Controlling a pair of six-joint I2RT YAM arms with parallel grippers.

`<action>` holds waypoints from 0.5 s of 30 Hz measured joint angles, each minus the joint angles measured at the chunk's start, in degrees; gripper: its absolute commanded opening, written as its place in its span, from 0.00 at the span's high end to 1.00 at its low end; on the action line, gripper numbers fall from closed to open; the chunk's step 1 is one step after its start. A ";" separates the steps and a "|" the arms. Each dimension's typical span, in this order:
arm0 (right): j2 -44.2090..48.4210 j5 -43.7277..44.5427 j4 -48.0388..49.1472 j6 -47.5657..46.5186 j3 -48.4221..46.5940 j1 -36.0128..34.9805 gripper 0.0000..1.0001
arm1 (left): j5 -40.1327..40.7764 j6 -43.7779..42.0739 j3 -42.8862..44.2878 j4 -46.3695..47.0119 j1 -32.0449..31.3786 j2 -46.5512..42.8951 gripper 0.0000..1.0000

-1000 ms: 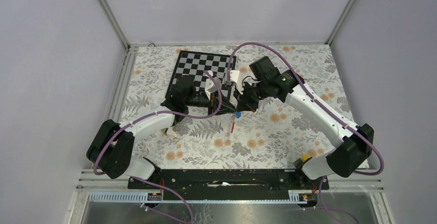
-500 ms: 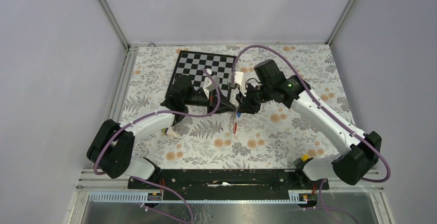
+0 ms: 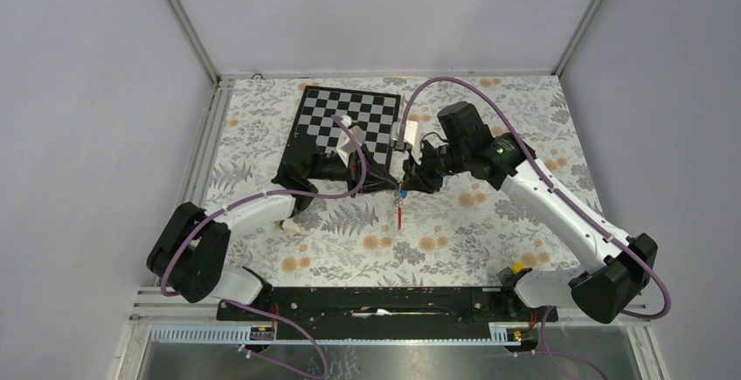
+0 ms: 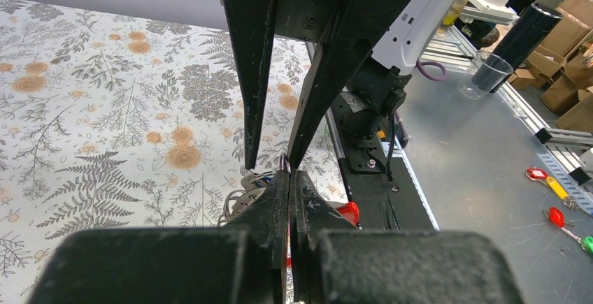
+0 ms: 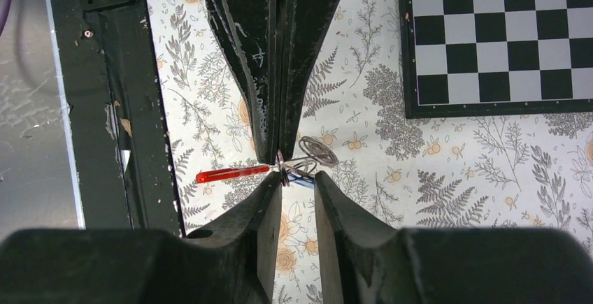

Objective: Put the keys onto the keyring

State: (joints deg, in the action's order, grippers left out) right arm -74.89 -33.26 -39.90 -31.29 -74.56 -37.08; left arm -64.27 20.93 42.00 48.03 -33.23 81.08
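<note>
My left gripper (image 3: 387, 184) is shut on the metal ring of the keyring; in the right wrist view its tips (image 5: 280, 156) pinch the ring. The keyring's red strap (image 3: 399, 216) hangs down from that pinch, above the cloth, and also shows in the right wrist view (image 5: 231, 173). The keys' blue tag (image 5: 302, 182) hangs by coiled wire rings (image 5: 318, 152), right at the tips of my right gripper (image 5: 297, 178). My right gripper (image 3: 408, 181) is open, facing the left one tip to tip. The dark key itself is too small to make out.
A black-and-white chessboard (image 3: 349, 114) lies behind the grippers on the floral cloth (image 3: 489, 214). A yellow-purple-white object (image 3: 287, 223) lies under my left forearm. The black base rail (image 3: 376, 303) runs along the near edge.
The right arm has swung its elbow out to the right, its gripper staying at the ring. The left wrist has stayed nearly in place at the ring. The red strap still hangs in place.
</note>
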 measured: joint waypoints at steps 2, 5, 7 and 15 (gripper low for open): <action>0.02 -0.50 0.35 0.02 0.26 0.00 0.69 | -0.04 1.22 -0.42 1.49 0.02 0.00 1.00; 0.07 -1.31 1.16 0.04 0.83 0.00 0.70 | -0.04 2.71 -0.52 3.08 0.02 0.09 1.00; 0.07 -2.01 1.75 0.07 1.18 0.00 0.70 | -0.04 3.37 -0.55 3.78 0.02 0.11 1.00; 0.07 -3.96 3.19 0.35 2.86 0.00 0.89 | 0.02 4.13 -1.36 5.20 0.13 0.20 1.00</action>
State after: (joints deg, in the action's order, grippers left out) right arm -74.83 -37.21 -36.71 -30.94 -71.70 -37.08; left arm -64.25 25.06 40.64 53.23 -33.10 81.28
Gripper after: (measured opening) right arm 0.205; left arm 0.010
